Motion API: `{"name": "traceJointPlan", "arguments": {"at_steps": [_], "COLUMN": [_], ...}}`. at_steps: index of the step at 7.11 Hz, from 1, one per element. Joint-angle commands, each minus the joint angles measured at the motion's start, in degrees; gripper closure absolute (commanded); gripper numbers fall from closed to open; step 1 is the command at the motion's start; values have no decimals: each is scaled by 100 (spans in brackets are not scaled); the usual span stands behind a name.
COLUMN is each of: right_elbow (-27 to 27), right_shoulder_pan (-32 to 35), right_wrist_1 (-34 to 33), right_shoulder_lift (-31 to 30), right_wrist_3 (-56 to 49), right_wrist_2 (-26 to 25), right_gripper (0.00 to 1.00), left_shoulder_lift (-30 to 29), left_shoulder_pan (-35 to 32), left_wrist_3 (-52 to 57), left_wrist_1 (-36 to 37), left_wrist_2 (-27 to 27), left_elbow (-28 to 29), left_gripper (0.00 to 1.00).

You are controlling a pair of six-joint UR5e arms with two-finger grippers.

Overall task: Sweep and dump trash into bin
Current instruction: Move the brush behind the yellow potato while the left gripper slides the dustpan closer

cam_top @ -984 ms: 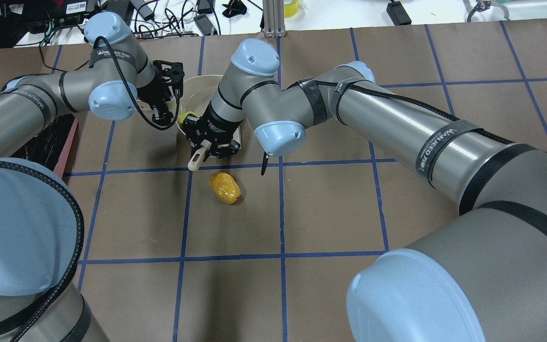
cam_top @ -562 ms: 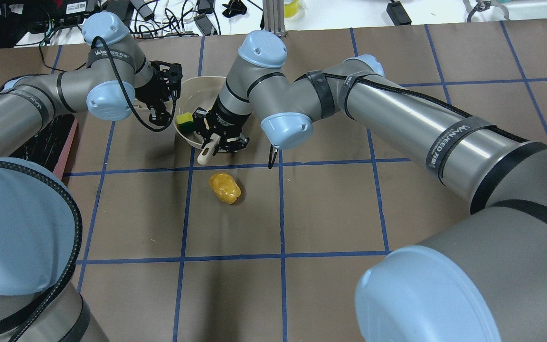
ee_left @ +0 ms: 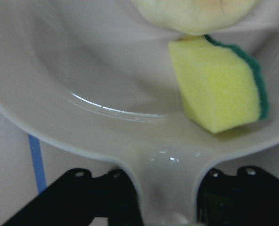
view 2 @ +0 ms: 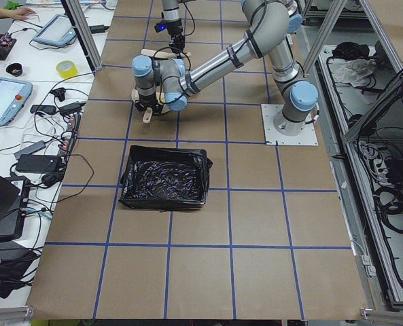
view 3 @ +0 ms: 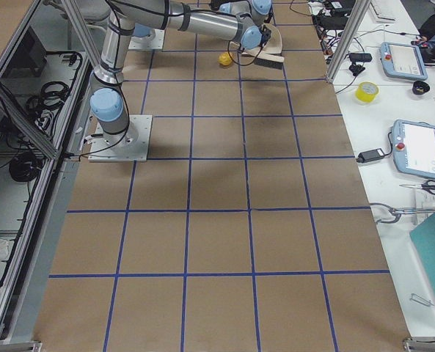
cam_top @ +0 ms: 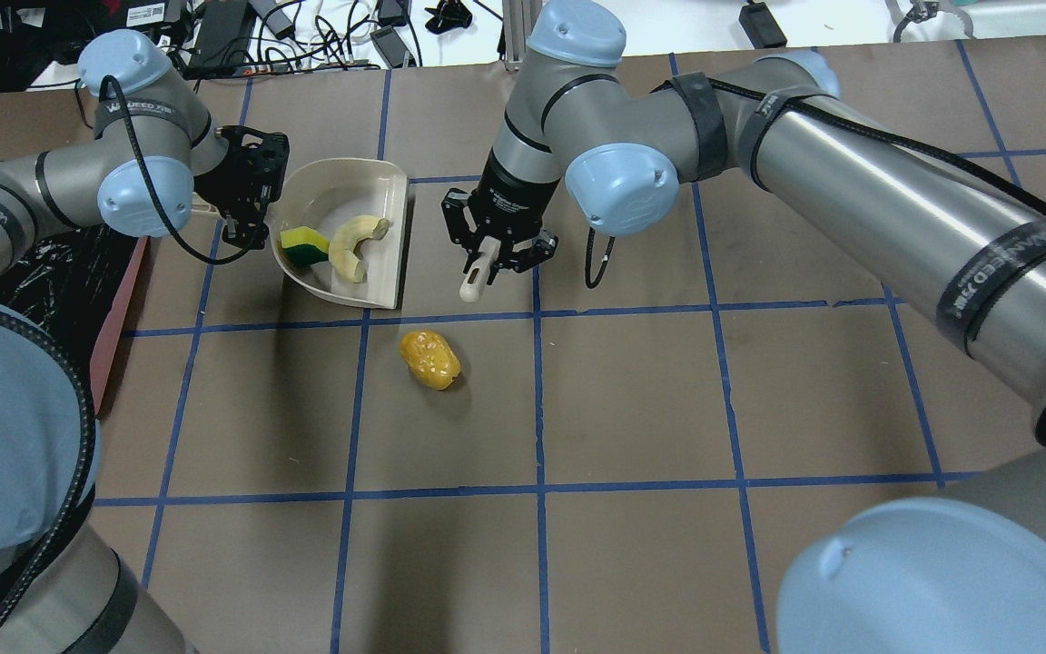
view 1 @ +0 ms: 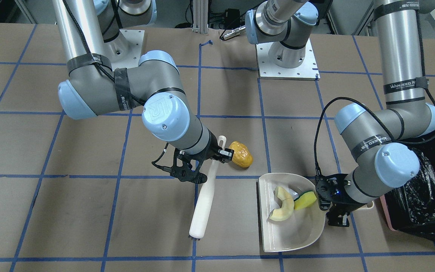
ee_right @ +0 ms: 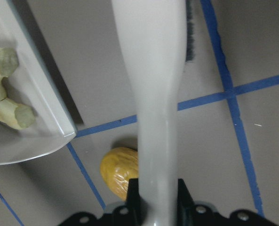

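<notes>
The golden-brown lump [cam_top: 430,360] lies alone on the brown table, also in the front view [view 1: 241,154]. The pale crescent slice [cam_top: 352,245] and the yellow-green sponge piece [cam_top: 303,246] lie inside the cream dustpan [cam_top: 341,182]. My left gripper [cam_top: 246,195] is shut on the dustpan's handle, as the left wrist view [ee_left: 170,207] shows. My right gripper [cam_top: 496,245] is shut on the white brush [view 1: 204,204], held just right of the pan and beyond the lump. The pink bin with the black bag [view 2: 166,178] stands left of the dustpan.
The table is brown paper with a blue tape grid [cam_top: 537,409]. The bin's edge [cam_top: 119,300] shows at the far left, beside my left arm. Cables and devices [cam_top: 323,27] lie beyond the table's far edge.
My right gripper has drawn the brush out of the dustpan and moved right. My left gripper has shifted the dustpan left and back. The slice and sponge now show in the pan. The lump has not moved.
</notes>
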Motion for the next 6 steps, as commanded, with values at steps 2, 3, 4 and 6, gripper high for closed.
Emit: {"name": "traceJointPlan", "arguments": {"at_steps": [2,3,4,6], "right_elbow": [1407,1899,2331,2765], "right_shoulder_pan": [-35,0,79,647], "right_wrist_1": [-139,-245,-385,-1235], "right_shoulder_lift": [-782,-1195,-1451,-1542], "right_wrist_3": [-158,-114,-105,488], "right_wrist_2": [-42,-33,-42,-33], "right_gripper": [100,100,100,100], "left_shoulder_lift": [819,1040,1233,1428], "left_shoulder_pan": [164,216,356,358], "left_wrist_3": [198,207,216,147], "left_wrist_1": [23,93,146,137], "left_wrist_2": [340,331,323,323], "left_elbow": [-1072,-1466,-1688,-2004], "left_gripper": [100,100,100,100]}}
